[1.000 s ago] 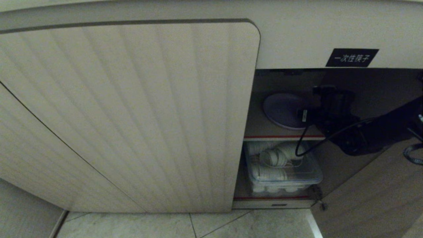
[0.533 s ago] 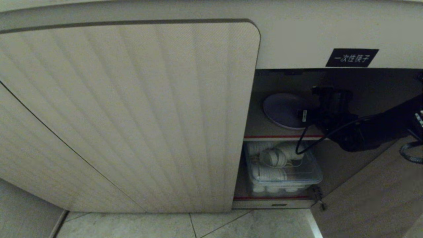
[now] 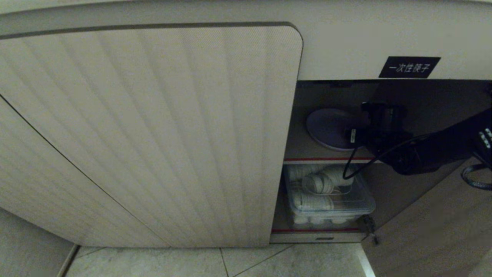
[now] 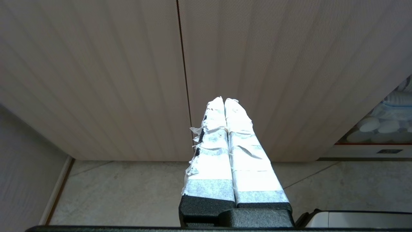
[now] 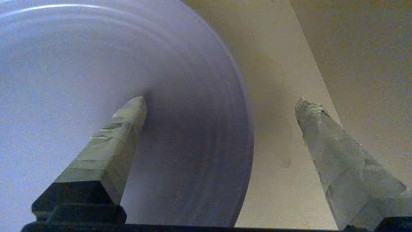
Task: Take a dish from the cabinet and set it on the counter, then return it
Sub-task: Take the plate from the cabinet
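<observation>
The lavender dish [image 3: 328, 129] lies flat on the upper shelf [image 3: 303, 150] of the open cabinet [image 3: 153, 134]. My right gripper [image 3: 371, 121] reaches into the opening at the dish's right edge. In the right wrist view the dish [image 5: 96, 80] fills one side, and the right gripper [image 5: 220, 103] is open and straddles its rim. One fingertip [image 5: 135, 106] hangs over the dish, the other [image 5: 305, 108] over bare shelf. Nothing is gripped. My left gripper [image 4: 224, 100] is shut and parked, facing the closed ribbed doors. The counter is out of view.
A clear bin [image 3: 330, 198] of white dishes sits on the lower shelf. The closed ribbed door edge [image 3: 284, 161] borders the opening on the left. The opened door [image 3: 442, 223] swings out at the right. A black label [image 3: 409, 67] sits above the opening, and the floor is tiled [image 3: 230, 263].
My right gripper has come down a little and edged slightly further in along the dish's edge. Its jaws stay open. The dish has not moved.
</observation>
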### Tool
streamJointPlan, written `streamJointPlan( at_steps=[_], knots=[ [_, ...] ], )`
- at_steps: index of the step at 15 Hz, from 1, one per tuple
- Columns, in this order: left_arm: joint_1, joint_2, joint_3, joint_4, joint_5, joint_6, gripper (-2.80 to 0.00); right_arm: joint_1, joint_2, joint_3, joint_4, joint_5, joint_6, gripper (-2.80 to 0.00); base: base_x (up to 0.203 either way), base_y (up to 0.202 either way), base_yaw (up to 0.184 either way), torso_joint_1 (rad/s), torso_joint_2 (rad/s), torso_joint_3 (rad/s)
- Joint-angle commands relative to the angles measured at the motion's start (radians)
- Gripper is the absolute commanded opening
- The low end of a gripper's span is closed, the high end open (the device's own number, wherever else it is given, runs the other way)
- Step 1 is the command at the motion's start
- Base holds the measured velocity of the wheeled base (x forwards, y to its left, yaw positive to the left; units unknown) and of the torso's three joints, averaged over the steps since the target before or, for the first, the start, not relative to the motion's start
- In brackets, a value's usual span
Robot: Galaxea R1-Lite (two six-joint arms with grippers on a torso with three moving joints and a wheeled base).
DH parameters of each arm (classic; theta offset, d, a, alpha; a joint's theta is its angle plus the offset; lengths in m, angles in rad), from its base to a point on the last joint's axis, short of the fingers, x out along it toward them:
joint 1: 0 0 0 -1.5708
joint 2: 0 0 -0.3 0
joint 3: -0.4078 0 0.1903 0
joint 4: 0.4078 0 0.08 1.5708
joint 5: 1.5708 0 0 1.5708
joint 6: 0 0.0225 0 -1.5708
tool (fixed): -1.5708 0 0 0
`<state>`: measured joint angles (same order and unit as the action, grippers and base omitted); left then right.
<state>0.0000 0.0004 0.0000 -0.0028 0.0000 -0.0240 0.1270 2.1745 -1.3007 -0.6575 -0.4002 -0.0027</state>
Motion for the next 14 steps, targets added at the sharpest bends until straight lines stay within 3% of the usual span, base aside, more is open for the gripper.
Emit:
streamJointPlan(
  at_steps=[1,14],
  knots=[
    [0.0,0.0,0.0,0.0,0.0,-0.001,-2.8,0.001,0.005,-0.03,0.035,-0.003,0.028,0.0,0.0,0.0,0.0,0.0,0.0,0.0],
    [0.0,0.0,0.0,0.0,0.0,-0.001,-2.8,0.002,0.013,-0.078,0.182,-0.002,0.15,0.0,0.0,0.0,0.0,0.0,0.0,0.0]
  ],
)
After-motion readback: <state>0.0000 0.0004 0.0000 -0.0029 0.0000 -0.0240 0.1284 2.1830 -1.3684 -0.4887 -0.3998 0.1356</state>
